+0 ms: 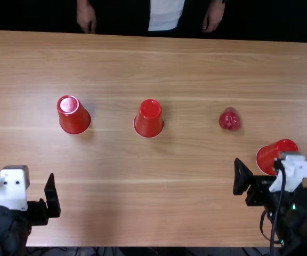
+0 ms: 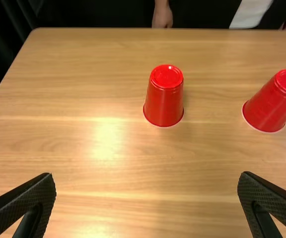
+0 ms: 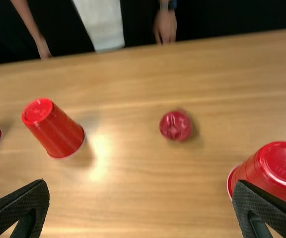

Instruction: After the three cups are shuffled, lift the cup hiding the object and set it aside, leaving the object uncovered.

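The right tool (image 3: pixel 143 213) sits at the near right of the surface (image 1: pixel 196 69) with its fingers spread wide, holding nothing. The set-aside cup (image 1: pixel 275 155) stands mouth-down just beyond its right finger; whether they touch cannot be told. The object, a red lobed item, lies uncovered, far and slightly left of this tool and well apart from that cup. The right arm is the nearer one.

The left tool (image 2: pixel 143 208) is at the near left, also spread wide and empty. The middle cup (image 1: pixel 148 118) and left cup (image 1: pixel 73 114) stand inverted, axes upright.

Judgement: the task appears complete, so any retreat should go near-left, away from the cup. No writing is legible.
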Robot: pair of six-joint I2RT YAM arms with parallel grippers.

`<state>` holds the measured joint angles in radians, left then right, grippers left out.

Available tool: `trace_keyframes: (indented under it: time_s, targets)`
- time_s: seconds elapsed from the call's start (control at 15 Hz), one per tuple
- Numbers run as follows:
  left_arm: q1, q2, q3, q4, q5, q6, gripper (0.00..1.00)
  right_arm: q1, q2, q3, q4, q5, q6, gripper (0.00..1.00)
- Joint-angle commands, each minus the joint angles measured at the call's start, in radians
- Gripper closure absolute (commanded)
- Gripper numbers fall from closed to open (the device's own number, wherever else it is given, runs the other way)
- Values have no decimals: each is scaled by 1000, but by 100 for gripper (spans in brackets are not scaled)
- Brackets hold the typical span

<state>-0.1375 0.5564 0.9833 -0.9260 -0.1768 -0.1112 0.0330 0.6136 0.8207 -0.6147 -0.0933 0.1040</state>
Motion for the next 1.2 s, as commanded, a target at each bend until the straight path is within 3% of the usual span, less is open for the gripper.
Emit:
trace_keyframes:
  time_s: [0.0, 0.13, 0.47, 0.6, 0.8, 0.93, 1.13]
  targets:
    - [3, -59, -69, 22, -2, -29, 0, 8, -109, -78, 39, 7, 8, 0]
    - [3, -162, -161, 83, -2, -64, 0, 4, -224, -155, 50, 7, 18, 0]
    - [18, -394, -344, 188, -7, -66, 0, -13, -502, -301, 52, 10, 8, 0]
    - [35, -457, -423, 201, -7, -64, 0, -74, -601, -367, 45, 9, 5, 0]
    - [70, -556, -545, 262, -13, -60, 0, -93, -614, -417, 45, 9, -30, 0]
    - [76, -556, -607, 309, -5, -62, 0, -93, -614, -423, 56, 3, -38, 0]
    - [67, -556, -710, 554, 2, -54, 0, -93, -614, -466, 76, -2, -34, 0]
